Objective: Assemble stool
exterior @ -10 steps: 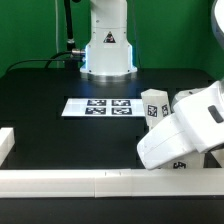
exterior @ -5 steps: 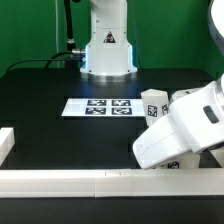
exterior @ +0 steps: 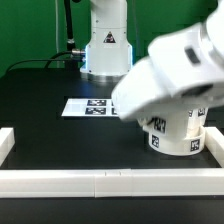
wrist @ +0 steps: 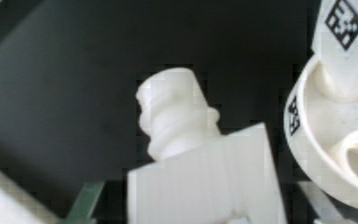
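White plastic seat [exterior: 181, 138]: a thick round disc flat on the tabletop [exterior: 55, 135], near and towards the exterior view's right, just behind the near border bar. Black-and-white square tags show on its side wall.
Seat in the wrist view [wrist: 341, 105]: its flat top faces up, with a round hole in it. One tag is visible on the rim.
Leg [wrist: 185, 135]: a white block ending in a ribbed, screw-like peg. It is over the dark tabletop just beside the seat's rim, with the peg off to one side of the hole. Whether the peg touches the seat I cannot tell.
Claw [wrist: 202, 196]: closed on the leg's block end. Its fingers show only as dim slivers on either side of the block. In the exterior view it is hidden behind the arm.
Arm [exterior: 165, 70]: a large, blurred white housing over the seat, covering the seat's top and far edge.
Marker board [exterior: 86, 106]: flat on the tabletop at mid-depth, its right end behind the arm.
Robot base [exterior: 106, 45]: white, at the far middle of the tabletop.
Border bars [exterior: 90, 181]: a long white one runs along the near edge, and a short one sits at the exterior view's left.
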Action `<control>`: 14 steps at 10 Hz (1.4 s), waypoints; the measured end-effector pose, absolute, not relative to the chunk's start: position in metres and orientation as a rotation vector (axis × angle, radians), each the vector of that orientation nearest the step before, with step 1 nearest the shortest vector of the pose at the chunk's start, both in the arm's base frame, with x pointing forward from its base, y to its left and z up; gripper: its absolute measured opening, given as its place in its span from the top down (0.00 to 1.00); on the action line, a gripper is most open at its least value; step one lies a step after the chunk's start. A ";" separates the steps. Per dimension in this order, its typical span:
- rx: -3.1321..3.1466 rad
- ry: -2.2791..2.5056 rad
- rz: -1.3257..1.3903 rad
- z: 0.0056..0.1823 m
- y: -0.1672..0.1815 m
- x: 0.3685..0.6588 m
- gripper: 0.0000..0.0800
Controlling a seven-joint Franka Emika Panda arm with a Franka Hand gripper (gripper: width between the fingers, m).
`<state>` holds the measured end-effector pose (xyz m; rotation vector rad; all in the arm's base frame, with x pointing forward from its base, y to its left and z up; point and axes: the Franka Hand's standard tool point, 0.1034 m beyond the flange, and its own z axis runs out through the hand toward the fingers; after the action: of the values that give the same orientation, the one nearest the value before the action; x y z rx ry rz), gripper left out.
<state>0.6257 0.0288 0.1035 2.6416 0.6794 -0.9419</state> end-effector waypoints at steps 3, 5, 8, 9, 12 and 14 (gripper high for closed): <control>2.632 0.679 -0.938 0.090 0.030 0.632 0.59; 2.568 0.623 -1.112 0.093 0.026 0.595 0.59; 2.424 0.336 -1.276 0.097 0.045 0.569 0.59; 2.411 0.336 -1.309 0.099 0.041 0.559 0.59; 2.389 0.300 -1.353 0.102 0.038 0.542 0.59; 2.433 0.132 -1.245 0.113 0.048 0.544 0.59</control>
<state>0.5439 0.0483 0.1127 2.4329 0.1316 -1.2449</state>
